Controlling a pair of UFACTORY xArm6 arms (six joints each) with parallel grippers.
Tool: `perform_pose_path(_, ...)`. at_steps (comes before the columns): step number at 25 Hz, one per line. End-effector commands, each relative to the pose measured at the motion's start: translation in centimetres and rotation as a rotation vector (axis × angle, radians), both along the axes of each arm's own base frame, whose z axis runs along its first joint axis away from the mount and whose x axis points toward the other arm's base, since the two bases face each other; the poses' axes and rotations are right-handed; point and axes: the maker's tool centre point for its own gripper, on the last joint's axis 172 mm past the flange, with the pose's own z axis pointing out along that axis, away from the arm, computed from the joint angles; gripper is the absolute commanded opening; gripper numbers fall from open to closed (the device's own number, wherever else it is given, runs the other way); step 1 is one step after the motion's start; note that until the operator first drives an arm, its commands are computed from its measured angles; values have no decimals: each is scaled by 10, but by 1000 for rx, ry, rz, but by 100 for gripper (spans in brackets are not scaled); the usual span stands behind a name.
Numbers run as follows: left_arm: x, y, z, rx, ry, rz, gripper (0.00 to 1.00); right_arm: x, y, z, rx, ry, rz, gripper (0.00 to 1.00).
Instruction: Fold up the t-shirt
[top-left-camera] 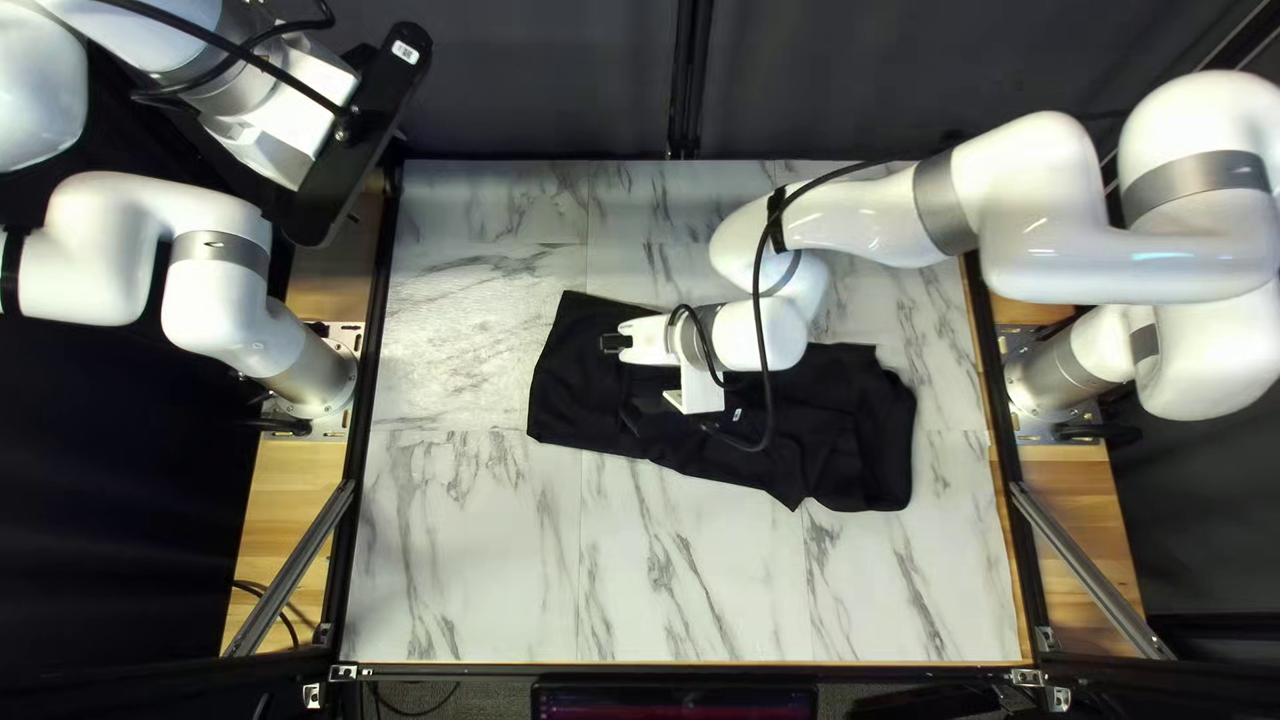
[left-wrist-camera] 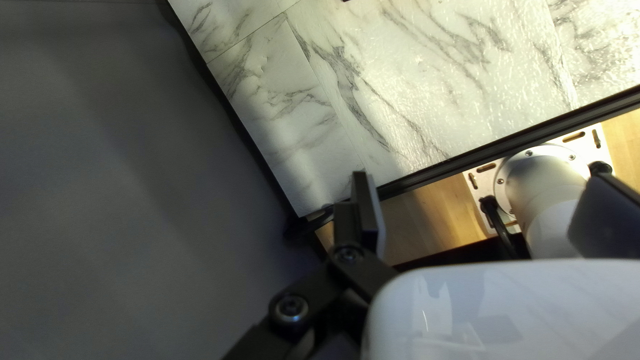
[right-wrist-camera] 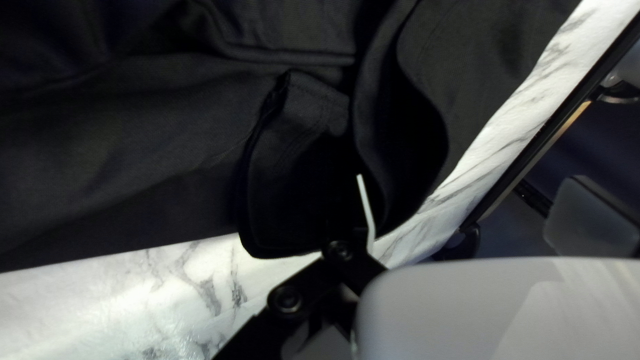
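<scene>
The black t-shirt (top-left-camera: 830, 430) lies partly folded and rumpled on the middle of the marble table (top-left-camera: 600, 580), stretching toward its right side. My right arm reaches across it, and my right gripper (top-left-camera: 610, 343) hovers low over the shirt's left half. In the right wrist view the right gripper (right-wrist-camera: 472, 205) is open, and one finger (right-wrist-camera: 364, 200) sits over a folded sleeve (right-wrist-camera: 300, 165) at the cloth's edge without gripping it. My left gripper (left-wrist-camera: 480, 210) is open and empty, raised off the table beyond its far left corner.
Wooden strips (top-left-camera: 290, 500) and black frame rails (top-left-camera: 1085, 570) border both sides of the table. My left arm's base (top-left-camera: 300, 385) and my right arm's base (top-left-camera: 1050, 390) stand on those strips. Bare marble surrounds the shirt.
</scene>
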Motion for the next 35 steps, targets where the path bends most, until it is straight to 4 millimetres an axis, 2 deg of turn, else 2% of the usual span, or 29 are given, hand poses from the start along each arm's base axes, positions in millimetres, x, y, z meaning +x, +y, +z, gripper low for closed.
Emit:
perform_pose_path(1, 0, 0, 0, 0, 0, 0, 100, 3, -5, -7, 9, 3, -1, 100)
perform_pose_path(5, 0, 0, 0, 0, 0, 0, 100, 15, -10, -11, 12, -1, -1, 100)
perform_pose_path(9, 0, 0, 0, 0, 0, 0, 100, 33, -7, -12, 3, -10, 9, 100)
perform_pose_path(15, 0, 0, 0, 0, 0, 0, 100, 48, -2, -15, -12, -18, 24, 100)
perform_pose_path(22, 0, 0, 0, 0, 0, 0, 100, 43, 18, -10, -6, -43, 35, 100)
perform_pose_path(26, 0, 0, 0, 0, 0, 0, 100, 41, 43, -2, 54, -114, 55, 100)
perform_pose_path(28, 0, 0, 0, 0, 0, 0, 100, 42, 47, -1, 67, -134, 61, 100)
perform_pose_path(35, 0, 0, 0, 0, 0, 0, 100, 45, 36, -3, 70, -149, 63, 98)
